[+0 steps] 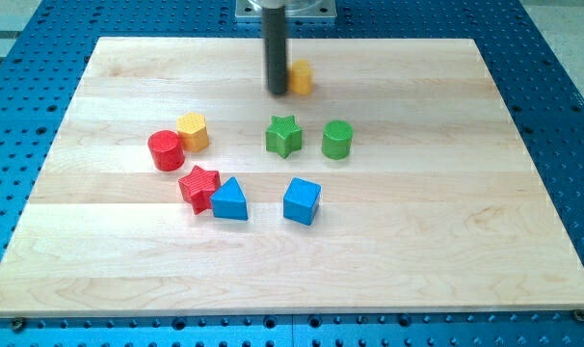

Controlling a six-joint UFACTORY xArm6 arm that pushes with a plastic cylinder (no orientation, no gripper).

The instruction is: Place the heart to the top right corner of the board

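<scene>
Landmark: pale wooden board on a blue perforated table.
Tip: straight dark rod, its tip on the board near the top edge — no jaws to open or close, it grips nothing.
Task block: small yellow block, partly hidden by the rod, shape not clear — judged to be the heart; it sits just at the tip's right, apparently touching.
Progress: block near the board's top middle, well short of the top right corner. Most of the push toward the view's right remains.
Others: green star, green cylinder, yellow hexagonal block, red cylinder, red star, blue triangle, blue cube — all mid-board, below the tip.
</scene>
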